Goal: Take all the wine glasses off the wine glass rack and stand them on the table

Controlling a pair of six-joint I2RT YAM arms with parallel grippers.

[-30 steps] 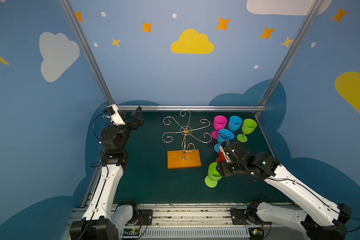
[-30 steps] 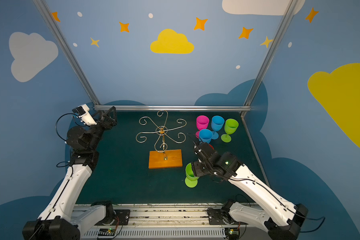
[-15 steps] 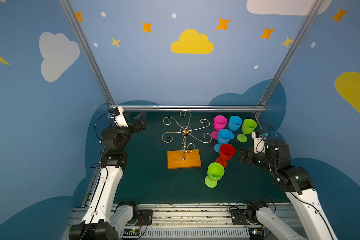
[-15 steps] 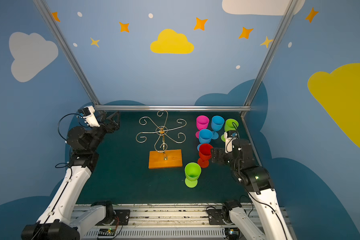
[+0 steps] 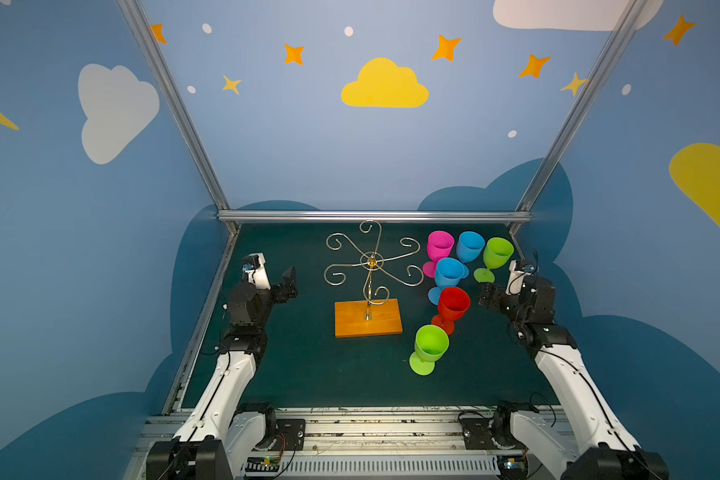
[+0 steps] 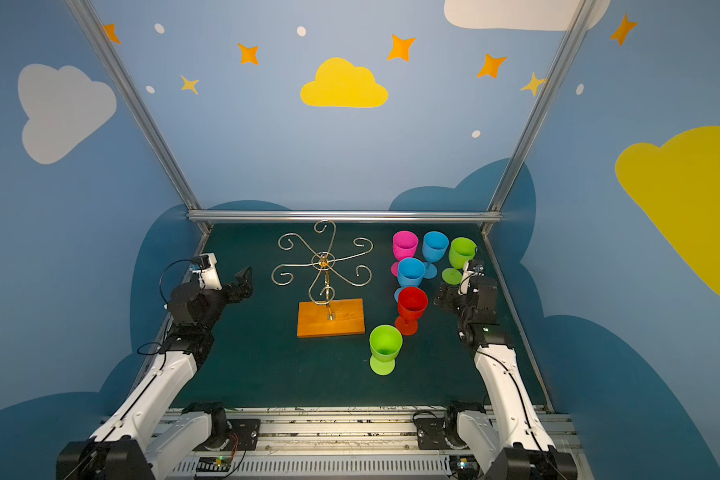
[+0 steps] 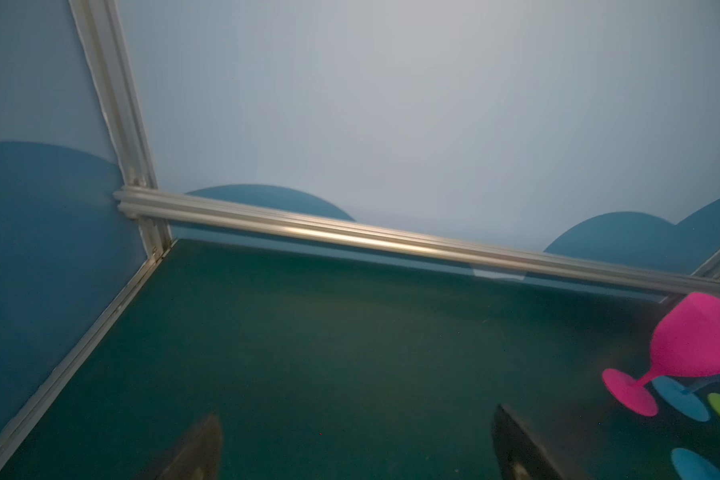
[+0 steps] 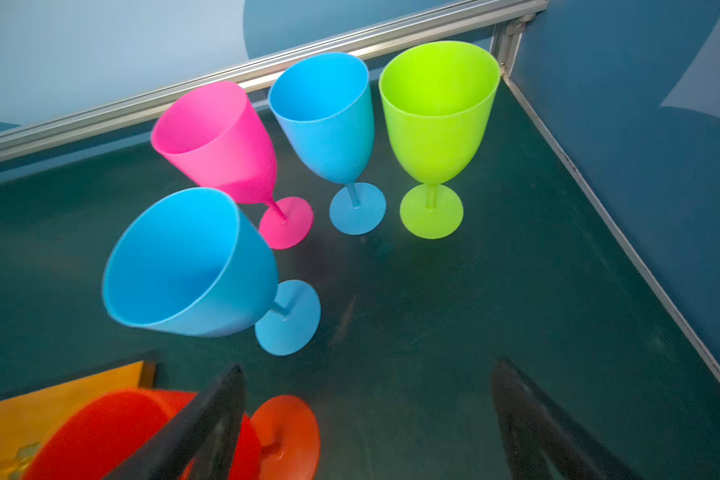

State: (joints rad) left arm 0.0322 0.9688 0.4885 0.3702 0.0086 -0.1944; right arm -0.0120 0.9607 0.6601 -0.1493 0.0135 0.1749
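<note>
Right gripper (image 8: 366, 370), jaws wide and empty, hangs near the red wine glass (image 5: 454, 303), one of six upright on the surface (image 5: 308, 374). Left gripper (image 7: 356, 415) is likewise wide and empty. Wine glass rack (image 5: 368, 318) stands centre, arms bare; any retreat should clear the stems.

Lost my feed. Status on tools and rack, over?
Left tool open, empty. Right tool open, empty. Wine glass rack bare. Red glass stands between right tool and rack.
</note>
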